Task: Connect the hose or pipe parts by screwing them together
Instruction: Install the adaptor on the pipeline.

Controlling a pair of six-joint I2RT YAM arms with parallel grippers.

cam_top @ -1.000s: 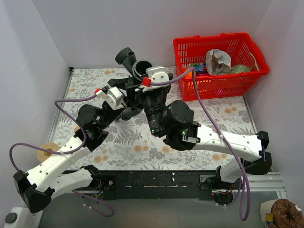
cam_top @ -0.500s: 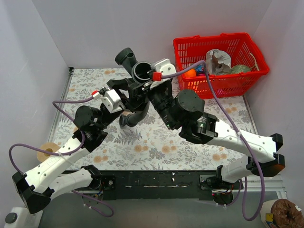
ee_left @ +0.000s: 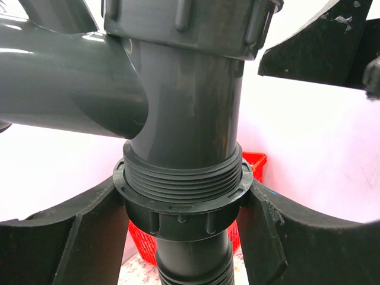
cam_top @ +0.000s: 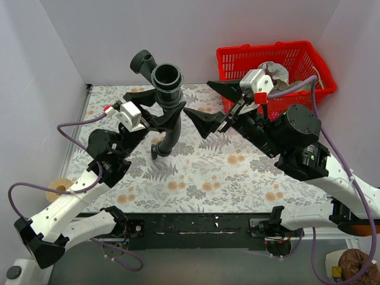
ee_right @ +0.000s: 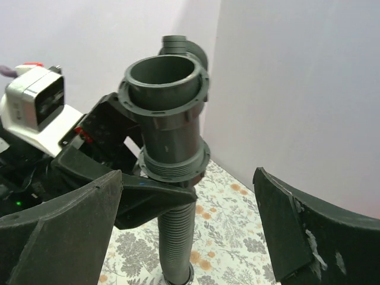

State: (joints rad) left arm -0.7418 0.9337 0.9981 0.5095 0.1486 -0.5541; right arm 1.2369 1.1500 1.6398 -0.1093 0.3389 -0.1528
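Our left gripper (cam_top: 168, 116) is clamped on the black ribbed hose (cam_top: 170, 133) at its top collar, with a finger (ee_left: 71, 237) on each side of the threaded ring. The dark grey T-fitting (cam_top: 165, 77) stands upright directly above that gripper, seated in the collar. Its round mouth faces up. Below the gripper the hose hangs down towards the floral bench (cam_top: 225, 172). Our right gripper (cam_top: 197, 98) has its jaws wide apart and holds nothing. It is just right of the fitting and does not touch it. A red basket (cam_top: 261, 46) sits behind it.
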